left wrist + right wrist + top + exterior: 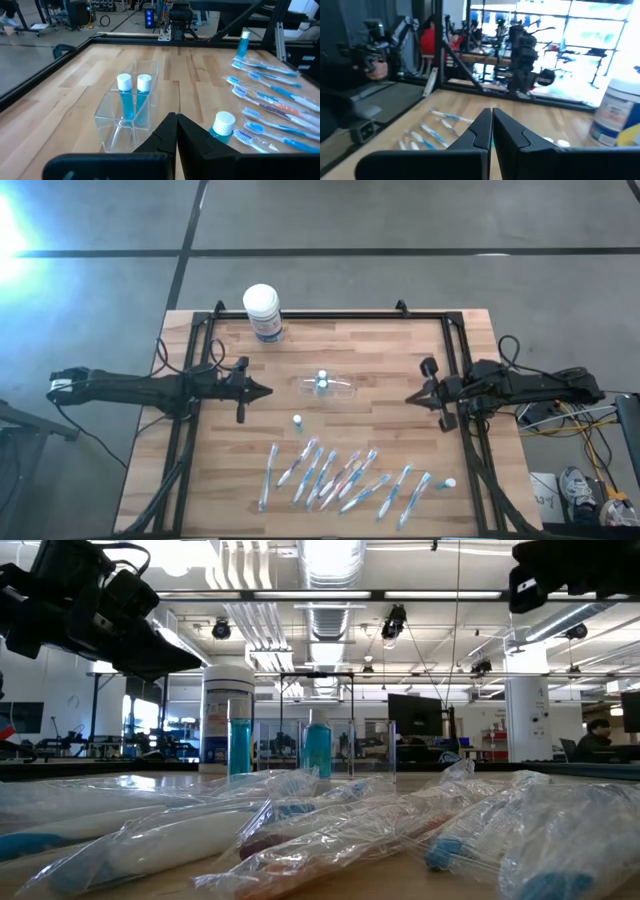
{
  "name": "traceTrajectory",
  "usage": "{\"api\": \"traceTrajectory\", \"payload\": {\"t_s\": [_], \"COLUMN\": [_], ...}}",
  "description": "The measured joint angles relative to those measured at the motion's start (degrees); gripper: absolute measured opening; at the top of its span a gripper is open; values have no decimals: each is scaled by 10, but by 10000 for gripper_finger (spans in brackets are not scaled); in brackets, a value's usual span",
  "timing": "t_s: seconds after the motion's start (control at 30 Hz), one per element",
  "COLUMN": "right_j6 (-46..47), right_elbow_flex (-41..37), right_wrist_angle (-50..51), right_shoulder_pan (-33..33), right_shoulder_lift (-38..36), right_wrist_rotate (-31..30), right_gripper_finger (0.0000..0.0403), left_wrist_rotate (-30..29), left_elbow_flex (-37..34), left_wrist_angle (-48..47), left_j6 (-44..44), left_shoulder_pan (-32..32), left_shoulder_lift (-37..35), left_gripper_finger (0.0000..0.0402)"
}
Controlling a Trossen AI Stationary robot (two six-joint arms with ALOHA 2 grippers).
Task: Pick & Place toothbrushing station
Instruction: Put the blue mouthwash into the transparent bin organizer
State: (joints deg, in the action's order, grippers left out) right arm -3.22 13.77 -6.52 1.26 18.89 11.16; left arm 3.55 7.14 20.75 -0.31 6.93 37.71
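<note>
The toothbrushing station point(326, 386) is a clear plastic holder standing on the table's middle, with two small blue tubes with white caps upright in it point(133, 100); it also shows in the low view point(310, 748). My left gripper point(268, 390) is shut and empty, above the table to the holder's left. My right gripper point(408, 397) is shut and empty, to the holder's right. Neither touches anything.
A white tub with a blue label point(262, 312) stands at the far edge. One loose blue tube point(297, 422) stands near the holder, another point(450, 482) at the near right. Several bagged toothbrushes point(340, 478) lie along the near edge. A black frame point(190, 380) borders the table.
</note>
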Motion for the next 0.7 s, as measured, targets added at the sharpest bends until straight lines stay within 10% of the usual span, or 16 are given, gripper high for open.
{"api": "traceTrajectory", "payload": {"t_s": [0.7], "right_j6": [-46], "right_elbow_flex": [-77], "right_wrist_angle": [-1], "right_shoulder_pan": [0], "right_shoulder_lift": [-66], "right_wrist_rotate": [-42], "right_gripper_finger": [8], "left_wrist_rotate": [42], "left_elbow_flex": [268], "left_wrist_angle": [-232], "left_j6": [78], "left_shoulder_pan": [0], "left_shoulder_lift": [109], "left_gripper_finger": [25]}}
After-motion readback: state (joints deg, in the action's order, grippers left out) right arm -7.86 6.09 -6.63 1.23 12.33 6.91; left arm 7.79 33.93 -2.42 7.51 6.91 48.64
